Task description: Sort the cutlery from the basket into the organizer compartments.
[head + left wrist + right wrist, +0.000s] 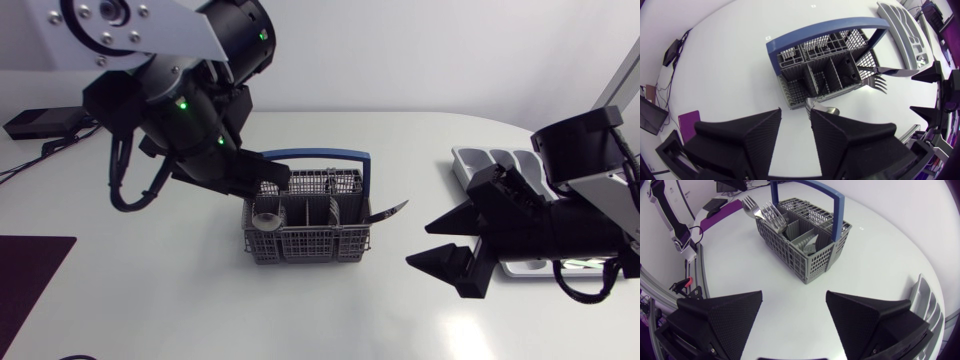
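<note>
Left end effector (796, 119) hovers above basket (305, 238), 9 o'clock end, fingers narrowly parted, empty. Right end effector (794, 297) gapes wide, empty, at 3 o'clock. Forks (762, 212) lean out there; organizer (478, 160) beyond. We fear a descent clipping the blue handle (320, 155), dragging everything.

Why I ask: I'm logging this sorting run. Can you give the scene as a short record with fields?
basket: grey, blue handle, mid-table, still holds cutlery
forks: in one end compartment, one leaning out over the rim
spoon: in the opposite end compartment
organizer: pale tray, partly hidden by the right arm
left end effector: open, empty, over the basket's spoon end
right end effector: open wide, empty, between basket and organizer
</note>
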Action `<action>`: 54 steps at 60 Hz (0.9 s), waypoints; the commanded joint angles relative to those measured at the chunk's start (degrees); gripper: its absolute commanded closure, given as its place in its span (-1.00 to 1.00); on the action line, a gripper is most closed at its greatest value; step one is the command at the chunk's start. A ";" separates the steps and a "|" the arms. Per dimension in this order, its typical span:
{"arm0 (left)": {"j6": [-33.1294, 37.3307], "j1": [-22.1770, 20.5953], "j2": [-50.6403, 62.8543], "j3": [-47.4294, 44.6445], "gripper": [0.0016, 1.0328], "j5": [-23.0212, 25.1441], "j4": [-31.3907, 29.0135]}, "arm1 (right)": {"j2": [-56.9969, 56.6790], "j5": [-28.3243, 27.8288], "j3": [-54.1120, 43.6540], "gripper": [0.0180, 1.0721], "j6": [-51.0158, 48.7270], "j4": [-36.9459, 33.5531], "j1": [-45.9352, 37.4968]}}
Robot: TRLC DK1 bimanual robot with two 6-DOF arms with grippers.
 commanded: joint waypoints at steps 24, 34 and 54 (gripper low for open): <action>-3.07 -2.28 5.02 -2.09 0.48 0.22 -0.60 | -0.76 1.02 -1.54 -0.74 1.04 -0.40 0.77; -3.24 -1.76 5.90 -3.41 0.61 0.22 -0.42 | -1.03 1.02 -1.63 -0.74 1.04 -0.49 0.77; -3.16 -0.44 6.87 -3.59 0.69 0.05 1.95 | -2.26 1.02 -1.71 -0.74 0.95 -1.46 0.86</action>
